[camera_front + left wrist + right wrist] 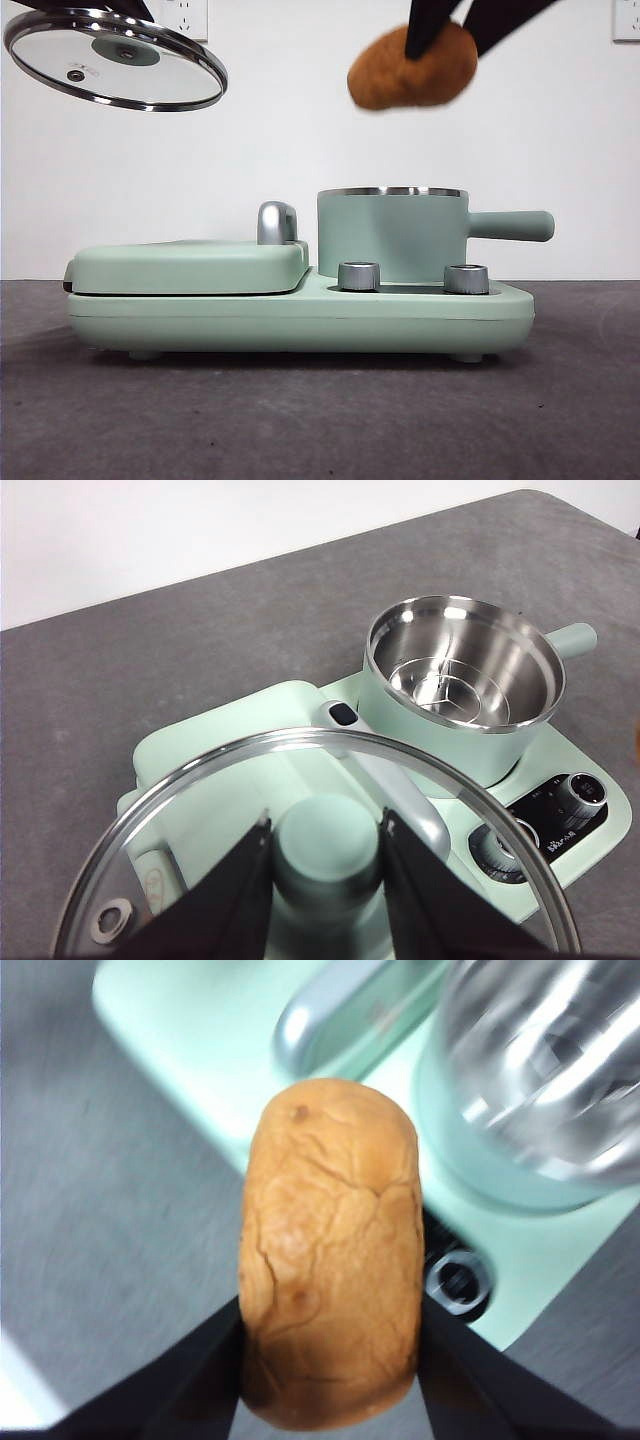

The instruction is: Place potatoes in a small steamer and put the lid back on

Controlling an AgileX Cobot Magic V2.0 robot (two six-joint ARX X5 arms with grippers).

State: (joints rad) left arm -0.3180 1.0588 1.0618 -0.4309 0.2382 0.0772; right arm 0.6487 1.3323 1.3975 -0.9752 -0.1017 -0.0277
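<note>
The orange-brown potato (412,66) hangs high in the air, a little above the small steamer (392,234), with my right gripper (330,1345) shut on it. The cracked skin of the potato (330,1250) fills the right wrist view. The mint-green steamer (462,685) stands open on the cooker, its steel inside bare. My left gripper (325,865) is shut on the green knob of the glass lid (200,800) and holds the lid (115,58) tilted, high at the left, well away from the pot.
The steamer sits on a mint-green cooker base (300,318) with two steel dials (360,276) at its front. A flat green griddle cover (190,265) with a chrome handle (277,222) takes up the base's left half. Dark grey tabletop (300,420) lies all around.
</note>
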